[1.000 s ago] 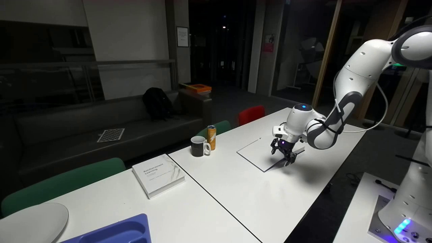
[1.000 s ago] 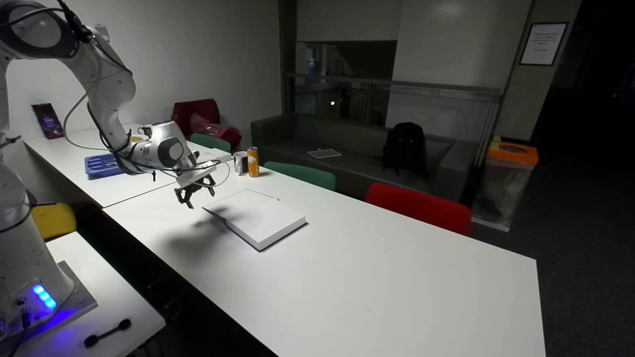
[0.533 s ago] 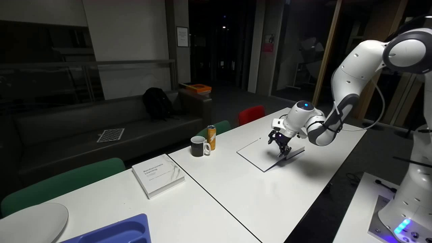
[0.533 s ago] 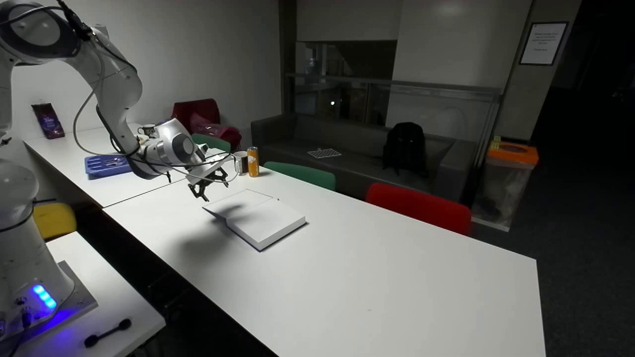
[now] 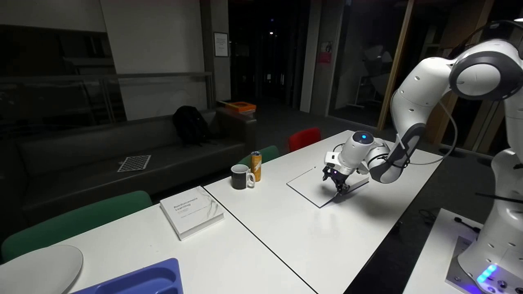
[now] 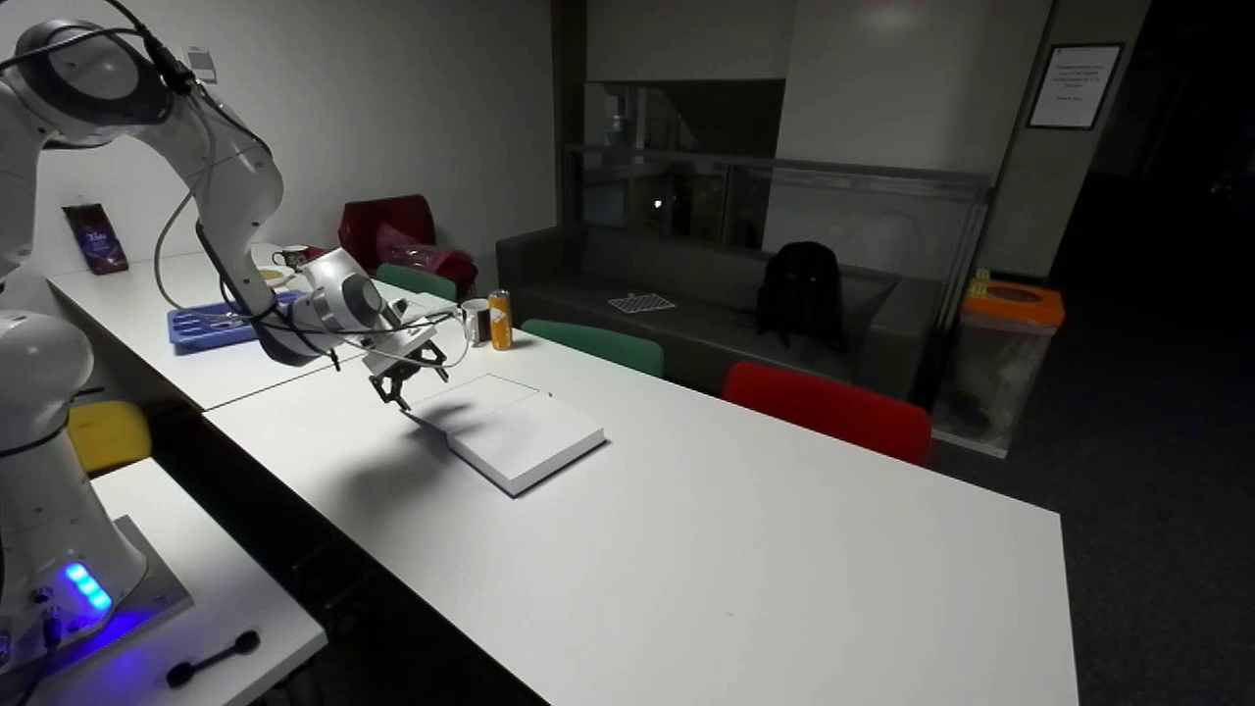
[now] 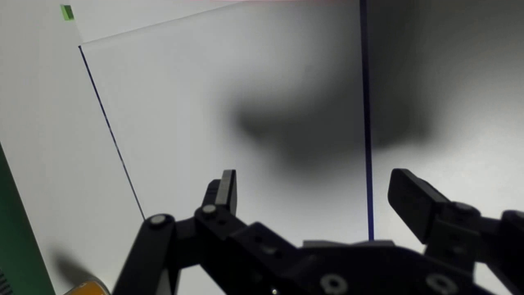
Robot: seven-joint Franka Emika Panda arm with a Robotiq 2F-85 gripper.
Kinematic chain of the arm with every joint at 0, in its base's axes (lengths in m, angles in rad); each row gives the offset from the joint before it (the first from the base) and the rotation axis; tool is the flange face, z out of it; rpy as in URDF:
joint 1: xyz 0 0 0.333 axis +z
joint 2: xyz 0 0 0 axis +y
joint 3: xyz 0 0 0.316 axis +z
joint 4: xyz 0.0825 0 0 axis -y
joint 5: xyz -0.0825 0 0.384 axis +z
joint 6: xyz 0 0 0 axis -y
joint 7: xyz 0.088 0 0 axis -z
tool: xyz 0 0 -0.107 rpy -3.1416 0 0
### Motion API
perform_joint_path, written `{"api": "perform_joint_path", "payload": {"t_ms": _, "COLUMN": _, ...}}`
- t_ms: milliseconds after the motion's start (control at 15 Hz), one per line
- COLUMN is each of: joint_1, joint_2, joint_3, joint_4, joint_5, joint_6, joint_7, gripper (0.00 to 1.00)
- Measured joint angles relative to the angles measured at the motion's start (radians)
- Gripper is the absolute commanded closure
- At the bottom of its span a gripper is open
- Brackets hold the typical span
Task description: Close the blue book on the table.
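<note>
Presently find blue book [image 6: 520, 429] lying open on table [image 6: 765, 559], white pages up, set between both long edges, on the section right of the dark seam [image 5: 245, 226] in an exterior view. Note thick page block toward this section's outer short edge, thin side toward the seam. Log gripper [image 7: 313, 180] as spread, tilted and low over the thin side, at the book margin facing the robot-side long edge in both exterior views. In wrist view, read fingers [image 7: 227, 192] well apart: one above the page, its partner above table outside the cover, with a dark blue cover edge running through the gap, nearer the outer finger. Cannot tell whether touching the cover. See blurred shadow [image 7: 311, 127] across page and table. Along the opposite long edge, record mug [image 5: 239, 178] and orange can [image 5: 256, 167] upright side by side, near the seam; cannot tell whether in contact. Just outside that edge, mark green chair [image 6: 593, 345] and red chair [image 6: 828, 412]. Same edge, across the seam: find white book [image 5: 192, 210] lying flat and closed, titled "Reinforcement Learning". Farther along, note plate [image 5: 45, 269], partly cut off, and blue tray [image 6: 211, 340], one end toward the robot-side long edge. At the far short edge, by the robot-side corner, log purple bag [image 6: 95, 238] standing upright.
</note>
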Motion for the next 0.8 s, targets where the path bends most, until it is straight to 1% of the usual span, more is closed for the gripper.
{"api": "perform_joint_path", "payload": {"t_ms": 333, "joint_1": 0.067, "joint_2": 0.046, "joint_3": -0.051, "joint_4": 0.001, "joint_5": 0.000, "joint_6": 0.011, "joint_7": 0.017, "gripper": 0.00}}
{"api": "perform_joint_path", "payload": {"t_ms": 800, "joint_1": 0.112, "joint_2": 0.076, "joint_3": -0.096, "joint_4": 0.001, "joint_5": 0.001, "joint_6": 0.031, "joint_7": 0.026, "gripper": 0.00}}
